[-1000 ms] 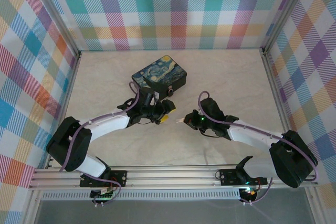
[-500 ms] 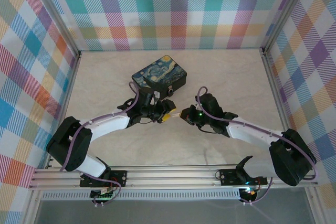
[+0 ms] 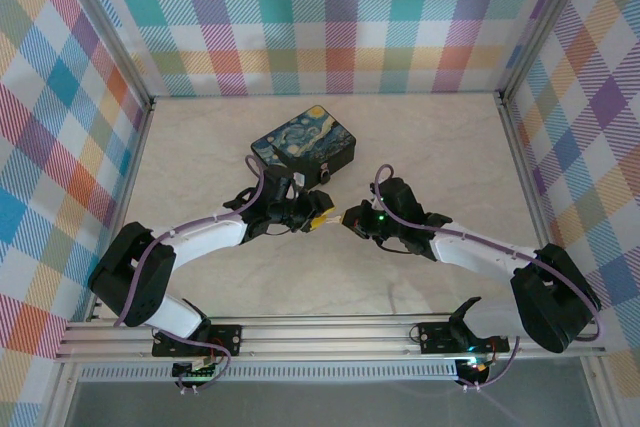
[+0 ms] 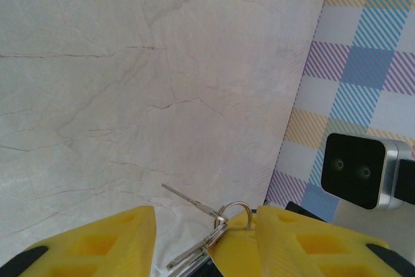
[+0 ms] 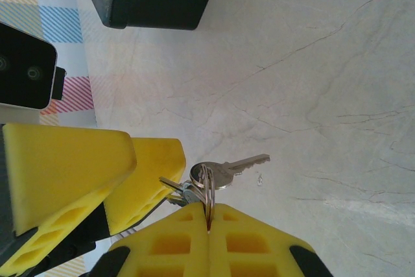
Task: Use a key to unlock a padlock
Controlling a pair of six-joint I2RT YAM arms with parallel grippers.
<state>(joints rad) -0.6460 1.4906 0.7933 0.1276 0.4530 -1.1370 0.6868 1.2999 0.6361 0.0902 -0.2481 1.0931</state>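
Key (image 5: pixel 228 165): held over the marble table (image 5: pixel 311 63) beside the painted box (image 3: pixel 305 145), hanging from a key ring (image 5: pixel 206 187) that the right gripper (image 5: pixel 209 215) pinches with its fingers fully together. Left gripper (image 4: pixel 204 217): half-wide, one finger on either side of the bunch, one touching the ring.

Risk: if the left gripper closes here it may catch the ring rather than the key's head, leaving the key swinging.

A second ago the grippers were already close together; the right arm has since moved only slightly.
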